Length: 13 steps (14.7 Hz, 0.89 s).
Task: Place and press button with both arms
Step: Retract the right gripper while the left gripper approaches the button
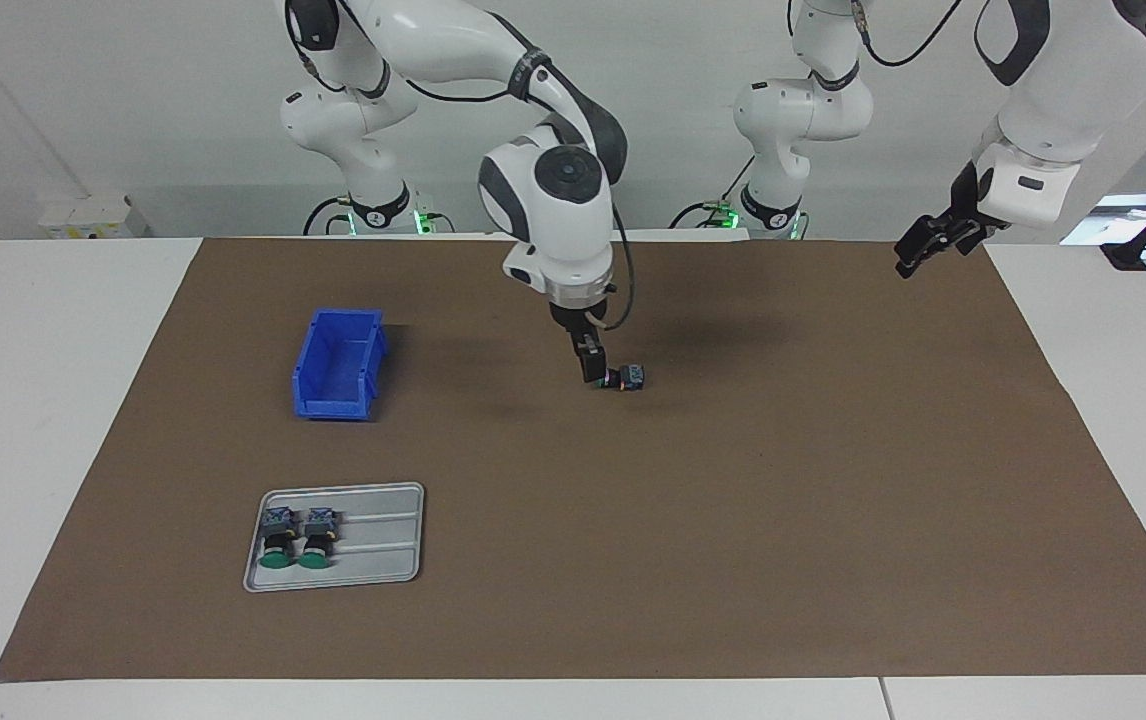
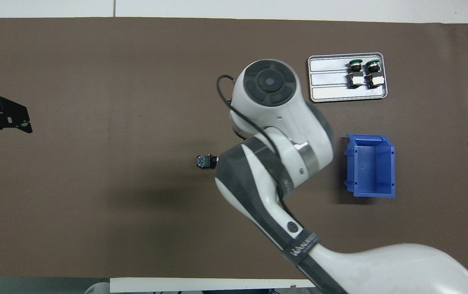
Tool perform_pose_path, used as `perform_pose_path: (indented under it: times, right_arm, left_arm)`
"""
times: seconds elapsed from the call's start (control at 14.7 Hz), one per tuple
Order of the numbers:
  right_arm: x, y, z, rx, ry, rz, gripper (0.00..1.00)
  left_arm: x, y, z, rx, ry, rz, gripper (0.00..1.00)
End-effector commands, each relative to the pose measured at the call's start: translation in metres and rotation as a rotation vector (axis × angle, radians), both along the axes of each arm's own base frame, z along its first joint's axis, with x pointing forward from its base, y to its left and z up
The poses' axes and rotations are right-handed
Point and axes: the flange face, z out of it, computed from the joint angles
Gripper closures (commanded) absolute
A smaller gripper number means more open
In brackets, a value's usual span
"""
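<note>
A button (image 1: 631, 378) lies on its side on the brown mat near the table's middle; its block body (image 2: 203, 161) peeks out from under the right arm in the overhead view. My right gripper (image 1: 592, 374) hangs well above the mat near the button's cap end, open and holding nothing. Its own arm hides it from overhead. My left gripper (image 1: 918, 250) waits in the air over the mat's edge at the left arm's end, open and empty, also visible from overhead (image 2: 1, 120).
A grey metal tray (image 1: 378, 540) holding two more green-capped buttons (image 1: 295, 540) sits toward the right arm's end, farther from the robots. A blue bin (image 1: 338, 365) stands nearer to the robots than the tray (image 2: 328, 81).
</note>
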Motion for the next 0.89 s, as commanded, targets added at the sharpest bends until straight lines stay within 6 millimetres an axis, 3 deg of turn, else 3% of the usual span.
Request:
perform_pose_path:
  times: [0.0,0.07,0.27,0.48,0.61,0.75,0.82]
  right_arm:
    - [0.006,-0.051,0.018,-0.001,0.014,0.233,0.02]
    - [0.008,-0.069,0.026,0.001,0.019,0.319,0.02]
    - [0.015,-0.156,0.066,0.027,0.013,0.532,0.02]
    - [0.007,-0.231,0.102,0.05,-0.022,0.757,0.02]
    - [0.003,-0.258,0.117,0.053,-0.057,0.906,0.02]
    - [0.0,-0.281,0.13,0.021,-0.05,1.014,0.02]
    - [-0.004,-0.291,0.139,0.001,-0.044,1.061,0.02]
  left_arm:
    - [-0.019,-0.046,-0.021,0.055,-0.03,0.214,0.0]
    - [-0.025,-0.065,-0.029,0.069,-0.023,0.24,0.0]
    - [-0.034,-0.108,-0.049,0.091,-0.044,0.395,0.0]
    - [-0.047,-0.163,-0.073,0.074,-0.079,0.511,0.0]
    - [-0.042,-0.19,-0.089,0.014,-0.077,0.651,0.0]
    - [-0.052,-0.232,-0.123,0.05,-0.052,0.681,0.0]
    - [-0.05,-0.241,-0.136,0.061,-0.05,0.743,0.0]
